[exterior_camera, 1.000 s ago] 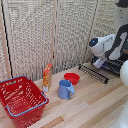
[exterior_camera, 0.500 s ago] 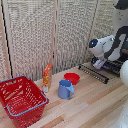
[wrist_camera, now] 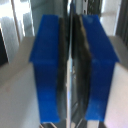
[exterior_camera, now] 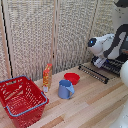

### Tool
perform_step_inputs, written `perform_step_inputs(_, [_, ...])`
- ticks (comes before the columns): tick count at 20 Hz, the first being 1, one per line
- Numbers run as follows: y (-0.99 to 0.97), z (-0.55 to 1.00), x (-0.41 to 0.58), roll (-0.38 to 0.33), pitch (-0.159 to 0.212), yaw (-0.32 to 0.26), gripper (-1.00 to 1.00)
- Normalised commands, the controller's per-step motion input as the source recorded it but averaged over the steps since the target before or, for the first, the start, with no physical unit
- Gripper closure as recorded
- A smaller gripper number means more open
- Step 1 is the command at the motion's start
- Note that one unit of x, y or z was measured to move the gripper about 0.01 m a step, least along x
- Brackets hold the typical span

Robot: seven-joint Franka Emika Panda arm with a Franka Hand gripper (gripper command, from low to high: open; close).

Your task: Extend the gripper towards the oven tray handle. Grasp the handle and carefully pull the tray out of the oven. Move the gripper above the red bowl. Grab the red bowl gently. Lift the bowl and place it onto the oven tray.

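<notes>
From my remote station, the exterior view shows the white arm [exterior_camera: 106, 45] reaching in from that view's right, with its end down at the tray [exterior_camera: 95, 73]. The tray is a dark wire rack of parallel bars, lying low over the wooden counter [exterior_camera: 90, 105] and projecting toward the exterior view's left. The claw itself is small there, down at the tray.

In the wrist view, the claw [wrist_camera: 73, 70] fills the picture. Its two blue fingertips [wrist_camera: 47, 65] stand nearly together, closing on either side of a thin dark bar, which I take to be the oven tray handle [wrist_camera: 71, 30]. I record the claw as narrow and closing on that handle.

The red bowl [exterior_camera: 72, 78] sits upright on the counter, well apart from the tray's front edge, toward the exterior view's left. A blue mug [exterior_camera: 65, 89] stands just beside it, nearer the camera. An orange carton [exterior_camera: 47, 77] stands upright near the mug. A red mesh basket [exterior_camera: 20, 100] with a blue rim rests at the exterior view's far left.
</notes>
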Motion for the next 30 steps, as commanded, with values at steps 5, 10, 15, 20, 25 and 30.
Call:
perform_step_inputs(5, [-0.33,0.02,-0.165,0.161,0.004,0.109,1.00])
perform_step_inputs(10, [0.25,0.01,0.026,0.154,-0.002,0.064,1.00])
perform_step_inputs(15, [0.89,-0.01,0.053,0.035,-0.020,-0.032,1.00])
perform_step_inputs(20, [0.91,0.00,0.003,0.003,-0.021,-0.060,1.00])
perform_step_inputs(25, [0.70,0.02,0.005,0.040,-0.002,-0.084,1.00])
perform_step_inputs(30, [0.04,-0.01,0.034,0.011,0.000,0.060,-1.00])
